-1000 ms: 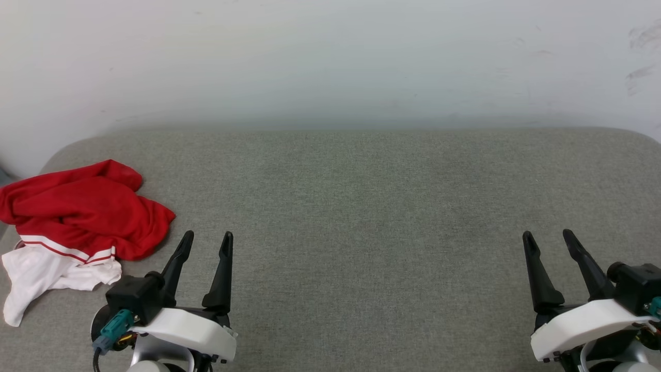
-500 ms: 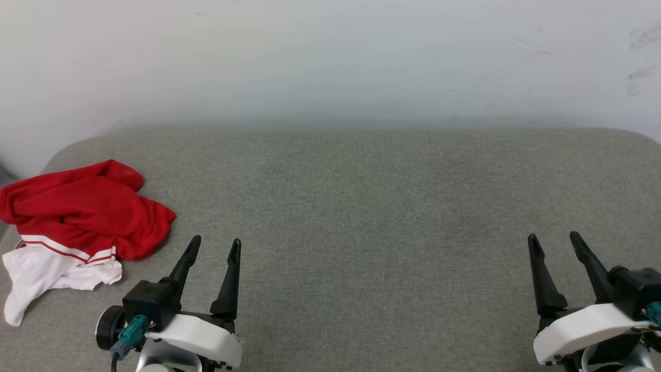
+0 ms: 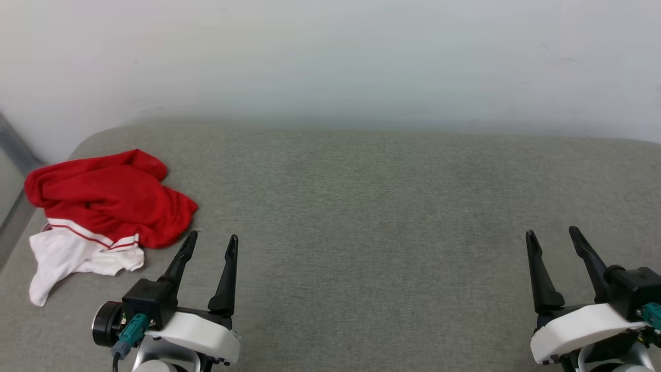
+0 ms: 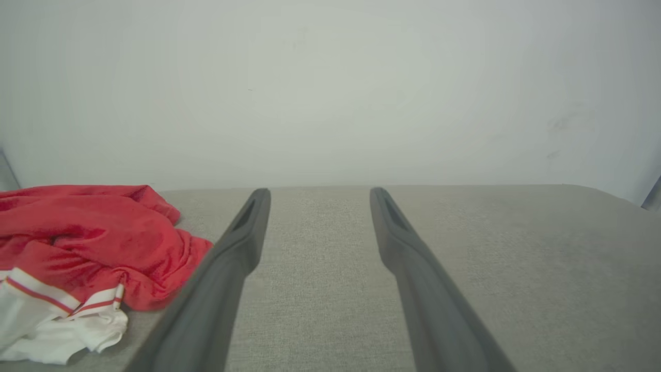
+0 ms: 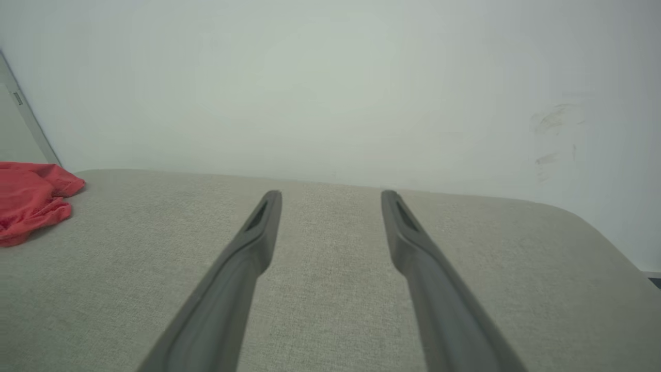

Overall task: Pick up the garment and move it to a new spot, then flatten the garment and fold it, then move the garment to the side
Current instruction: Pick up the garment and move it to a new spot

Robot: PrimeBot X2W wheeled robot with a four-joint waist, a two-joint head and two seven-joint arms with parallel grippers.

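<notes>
Camera swings left: the crumpled red-and-white jersey garment point(image 3: 111, 199), left of frame on the grey fabric worktop point(image 3: 361, 206), lies just beside the gaping, empty left claw point(image 3: 213, 236); the right claw point(image 3: 551, 231) gapes too. Pickup awaits.

Right pincer point(image 5: 330, 194) spread and empty above grey cushion point(image 5: 129, 258); red garment point(image 5: 31, 201) far left.
</notes>
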